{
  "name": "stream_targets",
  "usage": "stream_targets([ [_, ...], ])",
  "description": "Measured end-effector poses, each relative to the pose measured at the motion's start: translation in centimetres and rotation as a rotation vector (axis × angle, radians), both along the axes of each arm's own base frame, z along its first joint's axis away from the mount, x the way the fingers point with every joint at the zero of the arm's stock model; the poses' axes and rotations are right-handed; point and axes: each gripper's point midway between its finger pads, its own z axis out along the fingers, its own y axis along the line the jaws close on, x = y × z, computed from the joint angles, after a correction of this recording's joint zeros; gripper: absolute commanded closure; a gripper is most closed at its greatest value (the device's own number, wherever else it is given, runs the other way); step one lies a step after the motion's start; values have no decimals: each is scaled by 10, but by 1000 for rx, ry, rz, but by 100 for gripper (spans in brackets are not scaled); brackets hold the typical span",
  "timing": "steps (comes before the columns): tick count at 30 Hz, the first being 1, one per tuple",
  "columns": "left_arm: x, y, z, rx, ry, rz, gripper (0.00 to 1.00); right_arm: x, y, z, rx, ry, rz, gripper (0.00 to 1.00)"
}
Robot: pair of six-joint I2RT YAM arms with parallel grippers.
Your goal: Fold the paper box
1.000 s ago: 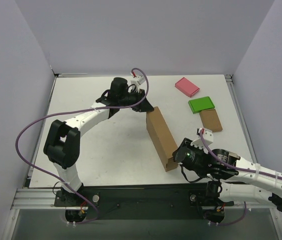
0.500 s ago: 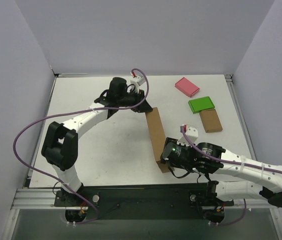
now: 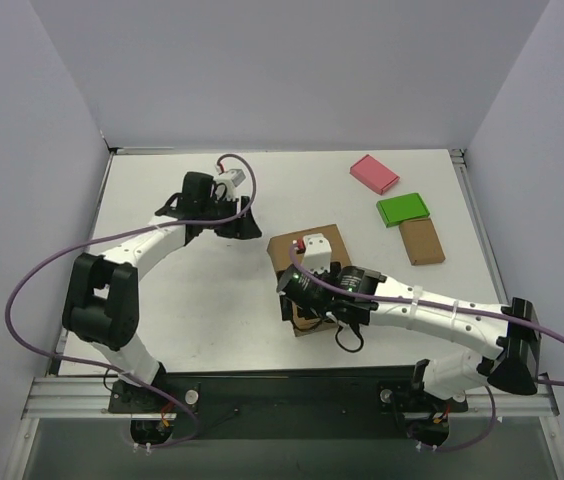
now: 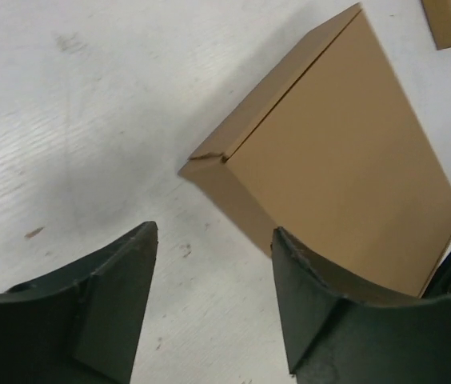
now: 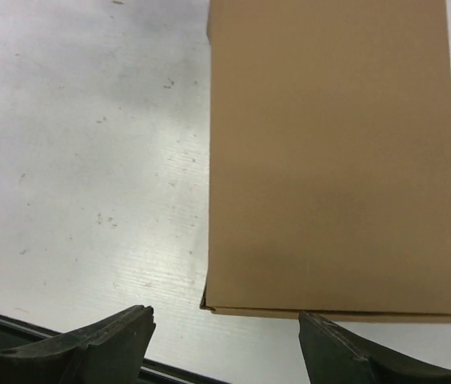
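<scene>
Between the left fingers [image 4: 109, 308], spread apart and empty, bare white bench [image 4: 65, 120] shows. The paper box [image 4: 345, 160] lies flat and closed just beyond their tips, mid-bench. The right fingers [image 5: 105, 340], also apart and empty, hang over one short edge of it. Farther right lie a brown block [image 3: 422, 240], a green block [image 3: 403, 209] and a pink block [image 3: 374, 173].

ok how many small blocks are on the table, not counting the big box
3, all at the far right: a pink block farthest back, a green block just nearer, and a brown block nearest, right by the green one. More could be hidden from view.
</scene>
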Motion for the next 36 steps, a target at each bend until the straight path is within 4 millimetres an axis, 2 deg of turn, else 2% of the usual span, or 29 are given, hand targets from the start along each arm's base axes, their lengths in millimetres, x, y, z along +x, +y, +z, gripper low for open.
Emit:
stream_targets([
  [2,-3,18,-5,28,11,41,24,8,9,7,16,-19,37,23],
  [3,-4,26,-1,37,-5,61,24,13,13,12,31,-29,49,23],
  [5,-4,35,13,41,-49,80,20,24,18,21,55,-50,65,21],
  [7,-2,42,36,33,-118,97,19,41,21,29,77,-76,70,20],
  [9,2,52,56,17,-171,128,17,60,16,33,89,-100,57,20],
  [11,6,72,71,-7,-210,185,15,83,5,34,99,-126,28,20],
  [14,12,116,77,-32,-229,310,13,112,-31,24,117,-147,-47,20],
  [17,10,162,71,-41,-214,439,12,135,-97,12,131,-163,-191,20],
  [18,10,176,70,-39,-212,481,5,140,-119,12,142,-176,-243,19],
  [21,5,193,72,-35,-232,524,4,151,-185,23,198,-247,-406,19],
  [25,-1,191,100,-37,-329,522,3,152,-253,50,257,-372,-577,20],
  [27,-4,192,117,-39,-387,529,3,151,-271,60,263,-418,-610,19],
  [29,-6,194,128,-40,-424,537,3,149,-279,67,259,-447,-614,20],
  [36,-4,196,130,-38,-438,550,3,143,-279,69,234,-468,-567,20],
])
